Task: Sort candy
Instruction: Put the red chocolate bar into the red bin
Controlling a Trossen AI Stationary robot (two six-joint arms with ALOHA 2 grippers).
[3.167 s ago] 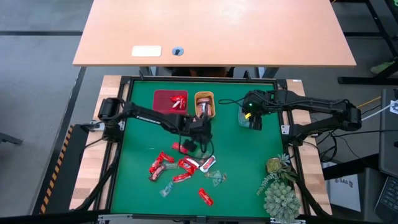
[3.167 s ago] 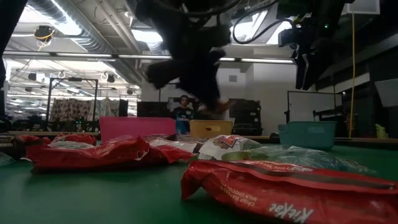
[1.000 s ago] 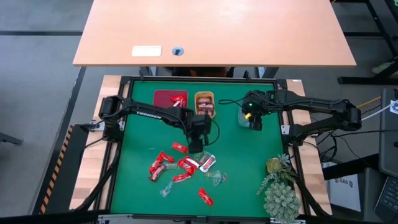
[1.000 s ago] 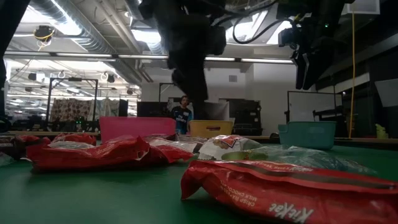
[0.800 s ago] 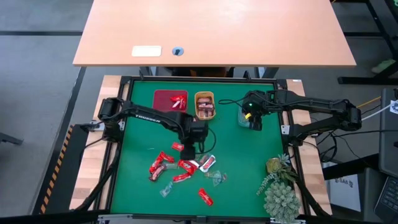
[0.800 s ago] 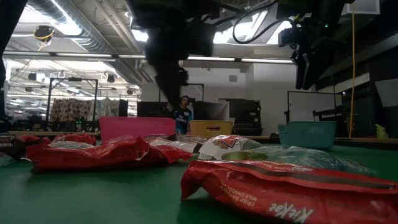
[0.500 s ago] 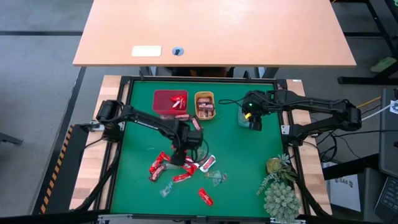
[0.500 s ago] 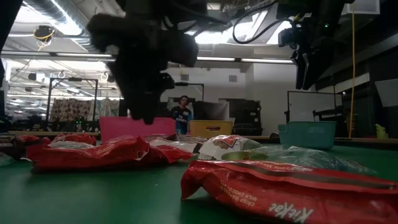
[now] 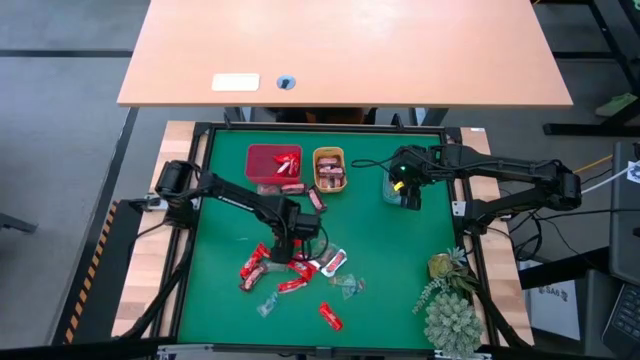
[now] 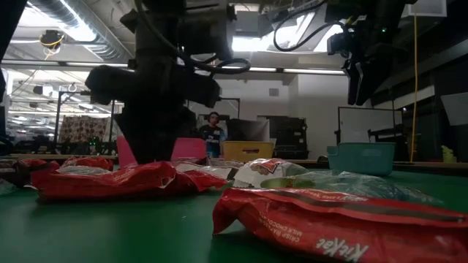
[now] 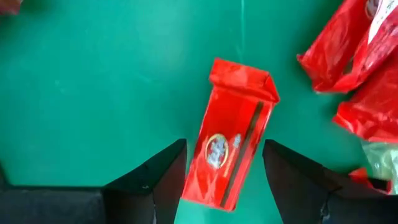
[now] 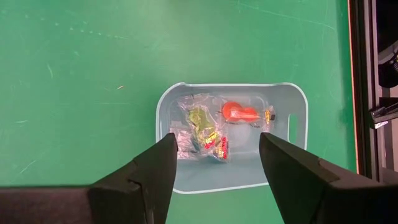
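Note:
Loose candy (image 9: 296, 270) lies on the green mat: red wrappers, a white-and-brown bar (image 9: 333, 262) and clear ones (image 9: 348, 286). My left gripper (image 9: 291, 238) hangs open above the pile's far edge and points down. One red wrapped candy (image 11: 236, 143) lies flat on the mat below it, with its near end between the two fingers (image 11: 166, 177) and apart from them. My right gripper (image 12: 217, 138) stands open and still above the teal tray (image 12: 292, 102), which holds clear candies (image 12: 202, 127). Red candies sit in the red tray (image 9: 272, 160) and bars in the orange tray (image 9: 329, 168).
The three trays stand in a row along the mat's far side. A spiky green plant (image 9: 448, 310) sits at the near right corner. Bare mat lies to the right of the pile. In the low view a red candy (image 10: 344, 226) fills the foreground.
My left gripper has moved from beside the orange tray toward the table's near-left and has come down over the candy pile, rolling its wrist as it went. It has put down a bar and opened wider. The candies in the pile have kept their places, but the bars in the orange tray lie differently.

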